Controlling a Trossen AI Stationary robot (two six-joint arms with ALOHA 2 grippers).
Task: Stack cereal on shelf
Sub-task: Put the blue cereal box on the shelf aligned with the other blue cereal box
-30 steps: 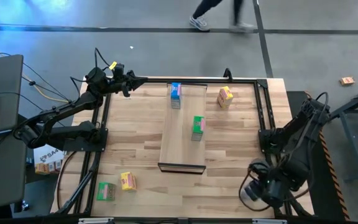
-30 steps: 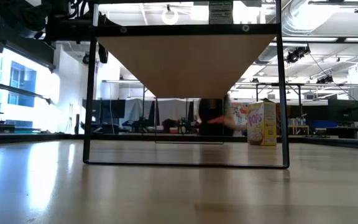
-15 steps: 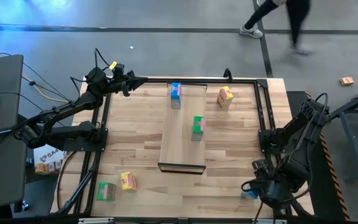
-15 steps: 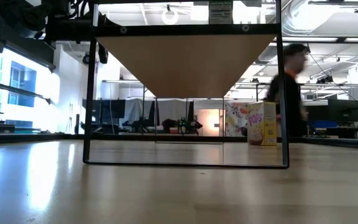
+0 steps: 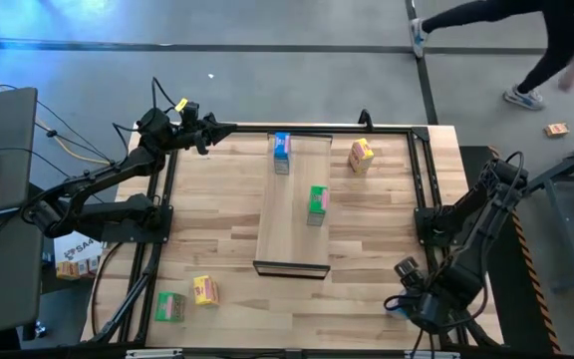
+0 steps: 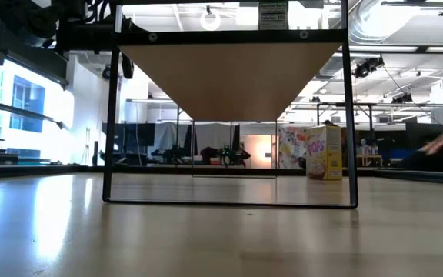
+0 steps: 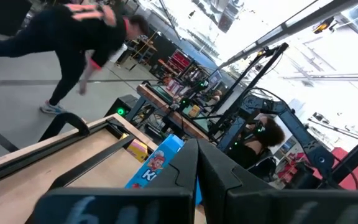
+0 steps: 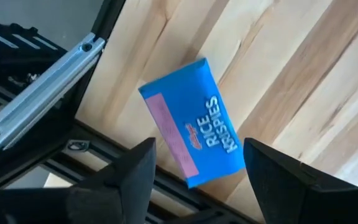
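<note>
The shelf is a pale plank across the table's middle. A blue cereal box stands at its far end and a green one at its middle. A yellow box stands on the table at the far right. A green box and a yellow box lie at the near left. Another blue box lies flat by the near right corner. My right gripper hangs open above it, pointing down, one finger on either side, not touching. My left gripper waits shut at the far left corner.
Black frame rails run along the table's left, right and far edges. One rail lies close beside the blue box under my right gripper. In the low view the shelf's underside sits on thin black legs. A person moves on the floor beyond the table.
My right gripper has sunk toward the blue box at the near right corner and its wrist has rolled about a quarter turn. Its fingers stay open. The boxes have not moved. The person beyond the table has walked off to the right.
</note>
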